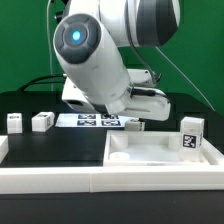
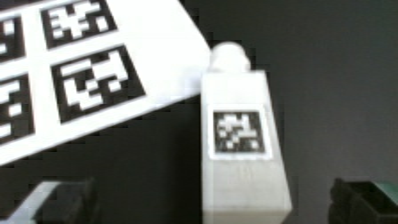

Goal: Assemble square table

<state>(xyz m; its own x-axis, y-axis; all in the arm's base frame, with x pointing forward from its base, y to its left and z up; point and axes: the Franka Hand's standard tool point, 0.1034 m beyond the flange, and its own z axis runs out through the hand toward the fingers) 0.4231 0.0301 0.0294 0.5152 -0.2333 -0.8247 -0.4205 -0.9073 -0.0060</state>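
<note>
White block leg [image 2: 237,130] lies on the black work surface [image 2: 338,60], just beside the edge of the marker board [image 2: 71,70], between the wide-apart fingers [image 2: 54,202] of the gripper [image 2: 210,205], unheld. A good grasp probably needs the fingers lowered squarely across its long sides, clear of the board.

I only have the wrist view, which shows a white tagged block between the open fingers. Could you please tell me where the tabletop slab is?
Observer: The white plastic square slab with raised rims lies on the black table, toward the exterior view's right.
Operator: Thank you. Are any other legs in sight?
Observer: Yes. The leftmost white block leg and a second white block leg stand apart at the exterior view's left.
Operator: Is anything near the slab?
Observer: A third white tagged block leg stands upright at its right end. It is on the slab, not behind it.
</note>
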